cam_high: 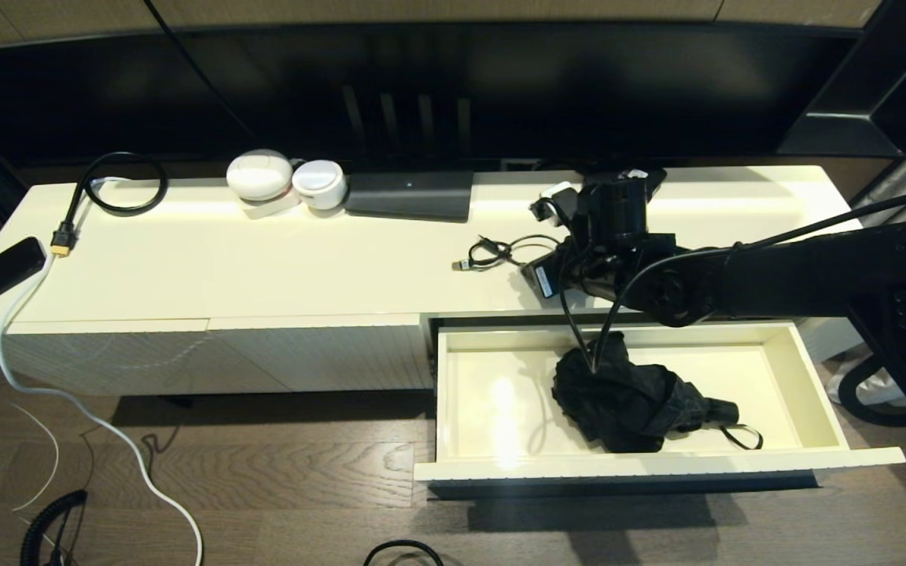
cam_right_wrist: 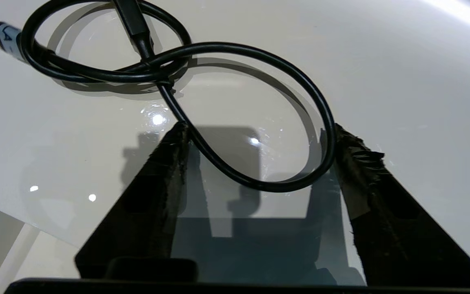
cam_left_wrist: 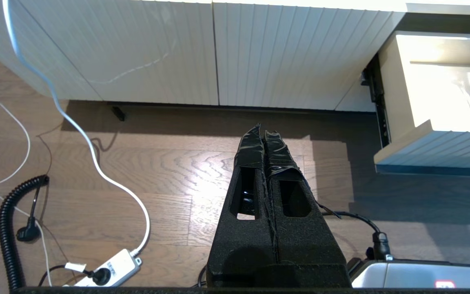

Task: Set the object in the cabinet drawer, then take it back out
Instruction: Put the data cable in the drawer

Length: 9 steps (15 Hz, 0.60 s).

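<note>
Right tool [cam_right_wrist: 255, 139] low over the cabinet top [cam_high: 264, 267], fingers [cam_right_wrist: 165, 171] apart, straddling 1 loop of a black cable [cam_right_wrist: 227, 110]; grip not closed, touching or not hard to tell. Left tool [cam_left_wrist: 264, 139] clenched, empty, parked above the floor [cam_left_wrist: 157, 171] before the ribbed panels [cam_left_wrist: 259, 53]. Drawer [cam_high: 815, 393] pulled out, with a black folded umbrella [cam_high: 634, 397] lying inside, right of the middle, strap toward the front wall.
</note>
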{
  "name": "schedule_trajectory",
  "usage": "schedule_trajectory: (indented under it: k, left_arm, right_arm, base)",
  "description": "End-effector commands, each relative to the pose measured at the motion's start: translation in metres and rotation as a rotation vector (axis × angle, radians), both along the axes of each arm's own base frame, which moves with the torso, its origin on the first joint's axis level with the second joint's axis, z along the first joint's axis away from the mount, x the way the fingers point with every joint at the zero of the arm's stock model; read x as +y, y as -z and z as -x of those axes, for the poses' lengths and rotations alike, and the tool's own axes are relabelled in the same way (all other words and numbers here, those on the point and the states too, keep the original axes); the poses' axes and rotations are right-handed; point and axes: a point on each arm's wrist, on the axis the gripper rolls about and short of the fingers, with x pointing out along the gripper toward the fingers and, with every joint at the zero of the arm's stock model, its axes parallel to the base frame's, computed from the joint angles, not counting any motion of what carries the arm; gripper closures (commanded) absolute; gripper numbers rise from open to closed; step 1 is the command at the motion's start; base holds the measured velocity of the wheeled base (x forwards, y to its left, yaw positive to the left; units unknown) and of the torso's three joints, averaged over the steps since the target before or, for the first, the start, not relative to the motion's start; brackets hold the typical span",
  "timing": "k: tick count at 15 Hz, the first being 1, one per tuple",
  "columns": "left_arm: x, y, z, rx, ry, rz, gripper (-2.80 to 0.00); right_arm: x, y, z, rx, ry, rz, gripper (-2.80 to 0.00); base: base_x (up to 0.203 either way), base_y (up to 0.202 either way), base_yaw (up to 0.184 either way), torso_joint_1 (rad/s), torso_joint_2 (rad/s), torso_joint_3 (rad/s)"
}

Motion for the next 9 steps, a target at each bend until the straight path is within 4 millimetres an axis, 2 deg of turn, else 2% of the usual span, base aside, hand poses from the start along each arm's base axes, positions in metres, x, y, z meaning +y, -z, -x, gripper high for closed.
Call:
schedule_trajectory:
  k: [1, 9]
  left_arm:
    - [0.0000, 0.0003, -0.0001, 0.001, -0.002, 0.001, 0.00]
    - [0.0000, 0.0000, 0.0000, 0.000, -0.001, 0.001, 0.00]
  right_arm:
    - [0.0021, 0.0015, -0.0002, 0.003, -0.003, 0.004, 0.00]
    - [0.0042, -0.0029, 0.0019, -0.008, -0.005, -0.002, 0.00]
  base:
    - [0.000, 0.000, 0.000, 0.000, 0.00, 0.000]
    - [0.000, 0.000, 0.000, 0.000, 0.00, 0.000]
